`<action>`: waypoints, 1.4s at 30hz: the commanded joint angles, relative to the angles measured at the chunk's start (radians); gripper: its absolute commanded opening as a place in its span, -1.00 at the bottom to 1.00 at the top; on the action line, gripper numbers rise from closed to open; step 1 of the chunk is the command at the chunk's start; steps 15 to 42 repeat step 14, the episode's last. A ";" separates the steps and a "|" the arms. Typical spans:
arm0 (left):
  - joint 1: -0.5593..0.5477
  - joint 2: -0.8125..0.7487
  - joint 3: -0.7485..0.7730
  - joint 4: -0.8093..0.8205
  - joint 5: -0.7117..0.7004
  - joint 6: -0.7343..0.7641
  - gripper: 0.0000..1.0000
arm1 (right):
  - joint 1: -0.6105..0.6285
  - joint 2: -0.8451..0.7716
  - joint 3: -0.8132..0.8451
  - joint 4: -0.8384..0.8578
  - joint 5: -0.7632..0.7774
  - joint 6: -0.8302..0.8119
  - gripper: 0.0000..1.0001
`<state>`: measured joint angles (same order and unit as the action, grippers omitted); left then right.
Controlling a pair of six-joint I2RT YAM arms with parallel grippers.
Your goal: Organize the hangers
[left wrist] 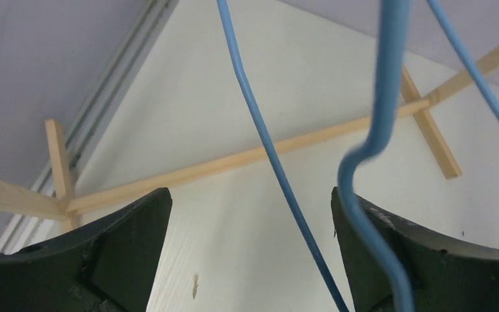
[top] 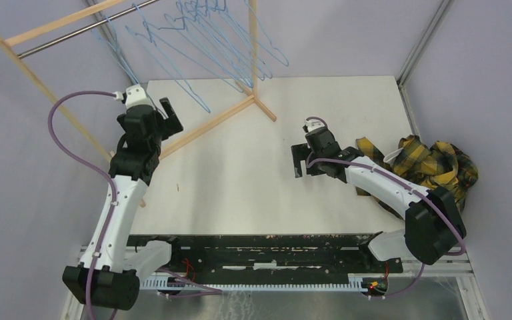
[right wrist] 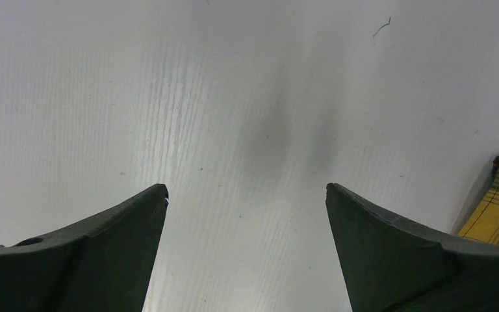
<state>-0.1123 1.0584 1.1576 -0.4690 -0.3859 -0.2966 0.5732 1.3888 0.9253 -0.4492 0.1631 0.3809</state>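
Observation:
Several light-blue wire hangers (top: 227, 50) hang in a bunch from the metal rod (top: 73, 33) of the wooden rack at the back of the table. My left gripper (top: 171, 117) is open, raised just below and left of the lowest hanger. In the left wrist view, its open gripper (left wrist: 250, 201) has a thin hanger wire (left wrist: 269, 156) passing between the fingers. A thicker, bent wire (left wrist: 377, 130) runs down in front of the right finger (left wrist: 429, 260); I cannot tell whether it touches. My right gripper (top: 298, 161) is open and empty low over the white table (right wrist: 247, 97).
The rack's wooden base bars (top: 207, 127) lie across the table's back left and show in the left wrist view (left wrist: 234, 162). A yellow plaid cloth (top: 433, 163) lies heaped at the table's right edge, behind the right arm; its corner shows in the right wrist view (right wrist: 497, 208).

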 commanded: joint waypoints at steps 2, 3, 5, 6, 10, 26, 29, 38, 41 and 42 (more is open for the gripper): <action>0.002 -0.149 -0.216 0.023 0.149 -0.080 0.98 | -0.005 -0.021 -0.020 0.030 0.041 0.020 1.00; 0.003 -0.173 -0.256 0.022 0.165 -0.087 0.98 | -0.004 -0.017 -0.021 0.022 0.049 0.026 1.00; -0.002 -0.222 -0.334 0.022 0.182 -0.101 0.98 | -0.004 -0.008 -0.022 0.012 0.057 0.030 1.00; -0.005 -0.257 -0.374 0.025 0.186 -0.108 0.98 | -0.003 -0.006 -0.024 0.014 0.058 0.030 1.00; -0.006 -0.338 -0.494 0.053 0.204 -0.115 0.99 | -0.003 -0.010 -0.051 0.046 0.077 0.003 1.00; -0.007 -0.341 -0.489 0.059 0.206 -0.102 0.99 | -0.003 -0.014 -0.052 0.062 0.107 -0.004 1.00; -0.007 -0.341 -0.489 0.059 0.206 -0.102 0.99 | -0.003 -0.014 -0.052 0.062 0.107 -0.004 1.00; -0.007 -0.341 -0.489 0.059 0.206 -0.102 0.99 | -0.003 -0.014 -0.052 0.062 0.107 -0.004 1.00; -0.007 -0.341 -0.489 0.059 0.206 -0.102 0.99 | -0.003 -0.014 -0.052 0.062 0.107 -0.004 1.00; -0.007 -0.341 -0.489 0.059 0.206 -0.102 0.99 | -0.003 -0.014 -0.052 0.062 0.107 -0.004 1.00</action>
